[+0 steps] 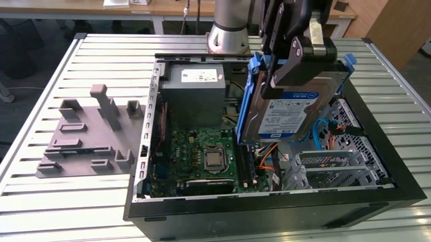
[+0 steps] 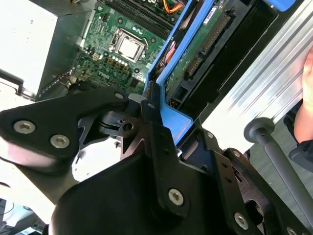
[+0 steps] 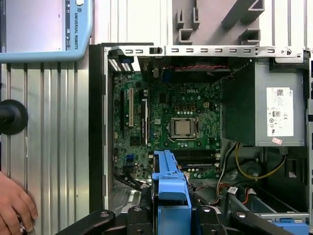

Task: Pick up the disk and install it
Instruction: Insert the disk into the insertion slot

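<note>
Black metal fingers of the gripper (image 1: 283, 75) are clamped tight on the disk (image 1: 293, 113), and the arm reaches down from above with its wrist angled over the open computer case (image 1: 269, 212). That disk hangs on edge, tilted, its blue-and-white label turned to the exterior camera and a blue plastic frame running round its grey metal body. Its lower corner sits over the gap between the motherboard (image 1: 202, 151) and the drive cage (image 1: 330, 164); whether it touches anything down there, I cannot tell. In the second wrist view the gripper (image 2: 154, 115) pinches the frame's thin blue rim, with the disk's (image 2: 198, 49) green circuit side and its connector showing beyond. Below, the motherboard is a busy green sheet with a shiny square processor (image 1: 214, 159) in the middle, and the cage is perforated silver sheet metal with orange and blue cables beside it. Farther back stands a plain grey power supply box (image 1: 192, 98) with a small white sticker. The case lies on its side on a ribbed aluminium table (image 1: 67, 201). Off to the exterior view's left, a grey plastic fixture (image 1: 88, 136) of blocky slots and posts rests on the slats. Behind the case rises the arm's silver base (image 1: 229, 30). In the first wrist view a person's hand (image 3: 14, 205) rests at the table's edge.
</note>
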